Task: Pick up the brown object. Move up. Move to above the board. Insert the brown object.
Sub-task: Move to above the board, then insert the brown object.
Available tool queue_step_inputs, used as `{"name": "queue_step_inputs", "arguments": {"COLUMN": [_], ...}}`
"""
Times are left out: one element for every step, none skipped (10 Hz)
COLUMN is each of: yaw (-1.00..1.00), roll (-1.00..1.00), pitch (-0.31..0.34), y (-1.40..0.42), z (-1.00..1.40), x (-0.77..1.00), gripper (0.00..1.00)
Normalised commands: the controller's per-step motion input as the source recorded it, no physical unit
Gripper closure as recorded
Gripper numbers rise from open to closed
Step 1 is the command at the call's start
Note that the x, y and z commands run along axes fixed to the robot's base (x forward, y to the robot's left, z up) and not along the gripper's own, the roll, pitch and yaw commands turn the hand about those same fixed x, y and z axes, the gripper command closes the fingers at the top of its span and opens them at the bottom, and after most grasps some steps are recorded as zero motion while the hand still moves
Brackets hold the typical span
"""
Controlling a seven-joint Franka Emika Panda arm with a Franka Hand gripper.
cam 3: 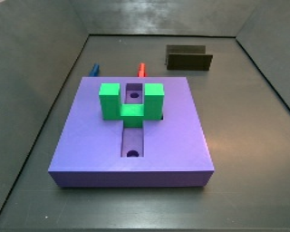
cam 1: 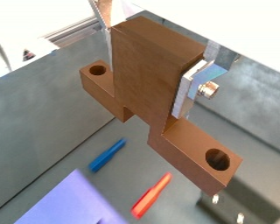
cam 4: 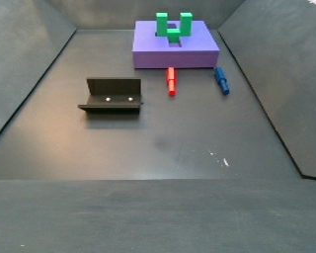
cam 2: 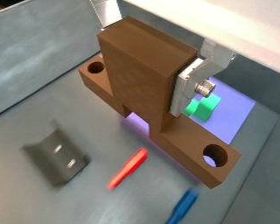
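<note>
End effector: we see the end effector only in both wrist views, raised well above the floor; it shows in neither side view.
End effector state: its fingers are clamped on the upright bar of the brown object; one silver plate with a bolt lies flat against the bar's side.
Brown object: we find it held off the floor, with the long bar running up between the fingers and the crosspiece at the lower end. Each end of the crosspiece carries a round hole.
Board: the board lies flat on the floor. In a wrist view a part of it shows beneath and behind the held piece; we cannot tell whether the piece hangs directly over it.
Green block: the U-shaped green block stands on the board, astride the central groove, open side up.
Groove: it runs lengthwise along the board, with holes visible in it.
Red piece: a red stick lies on the floor just beside the board's edge.
Blue piece: a blue stick lies near the red one, roughly parallel and apart from it.
Fixture: the fixture stands on the floor, well apart from the board.
Floor: dark grey floor enclosed by low grey walls.
</note>
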Motion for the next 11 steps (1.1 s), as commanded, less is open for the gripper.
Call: {"name": "queue_step_inputs", "arguments": {"yaw": [0.01, 0.01, 0.01, 0.00, 0.01, 0.00, 0.01, 0.00, -0.30, -0.80, -1.00], "roll": [0.00, 0.01, 0.00, 0.02, 0.01, 0.02, 0.02, 0.00, -0.05, 0.05, 0.05], "pitch": [0.100, 0.135, 0.155, 0.174, 0.161, 0.119, 0.095, 0.001, -0.096, -0.191, -0.131], "y": [-1.40, -1.40, -1.40, -0.94, -0.57, -0.29, -0.22, 0.00, 0.02, -0.12, -0.05], "z": [0.15, 0.15, 0.17, 0.13, 0.09, 0.05, 0.05, -0.12, -0.44, -0.72, -0.79], "x": [0.21, 0.24, 0.27, 0.22, 0.17, 0.10, 0.07, 0.00, 0.00, -0.04, 0.02], "gripper": [1.00, 1.00, 1.00, 1.00, 1.00, 1.00, 1.00, 1.00, 1.00, 1.00, 1.00]}}
